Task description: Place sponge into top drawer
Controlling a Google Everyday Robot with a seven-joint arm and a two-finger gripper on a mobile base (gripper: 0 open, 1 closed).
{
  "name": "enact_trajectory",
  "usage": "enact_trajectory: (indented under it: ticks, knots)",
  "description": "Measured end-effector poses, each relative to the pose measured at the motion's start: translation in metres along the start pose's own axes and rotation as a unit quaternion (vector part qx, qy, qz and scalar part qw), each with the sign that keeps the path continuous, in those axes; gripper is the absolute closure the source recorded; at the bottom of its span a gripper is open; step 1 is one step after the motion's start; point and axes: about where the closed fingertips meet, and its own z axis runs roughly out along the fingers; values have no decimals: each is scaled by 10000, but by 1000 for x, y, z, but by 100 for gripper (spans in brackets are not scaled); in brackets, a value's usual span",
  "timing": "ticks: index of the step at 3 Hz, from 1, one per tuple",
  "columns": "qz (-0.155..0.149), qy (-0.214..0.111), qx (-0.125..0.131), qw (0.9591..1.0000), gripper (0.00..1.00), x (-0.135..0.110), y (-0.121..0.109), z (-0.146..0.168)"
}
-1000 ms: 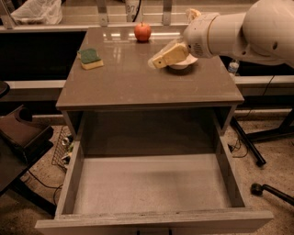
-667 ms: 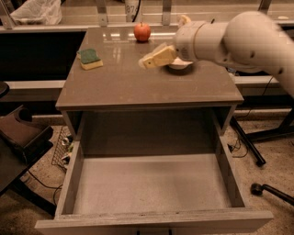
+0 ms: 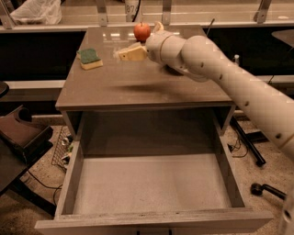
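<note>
One sponge, with a dark green scouring layer over pale yellow foam, is lying flat on the brown cabinet top, toward its back left part. Nothing is touching the sponge. To the right of the sponge, near it but apart from it, the gripper is hovering above the cabinet top with its pale tip pointing toward the sponge. The gripper is set wide open, and it is carrying nothing that can be seen. A thick, cream-coloured arm is stretching away from the gripper, running right and forward from the sponge to the right edge of the view. Behind the gripper, farther back and to the right of the sponge, a red apple is sitting upright near the back edge of the top. In front of the sponge and lower down, the top drawer is standing pulled fully out, showing a pale grey floor, grey-brown side walls and a thick front panel. Well behind the sponge and to its left, a white plastic bag is resting on a ledge.
</note>
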Motion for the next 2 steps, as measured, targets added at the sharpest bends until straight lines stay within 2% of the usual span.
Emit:
enact_trajectory:
  ticks: [1,2]
  knots:
    - [240,-243,-64,9994,0,-1,5,38]
    - [240,-243,-64,9994,0,-1,5,38]
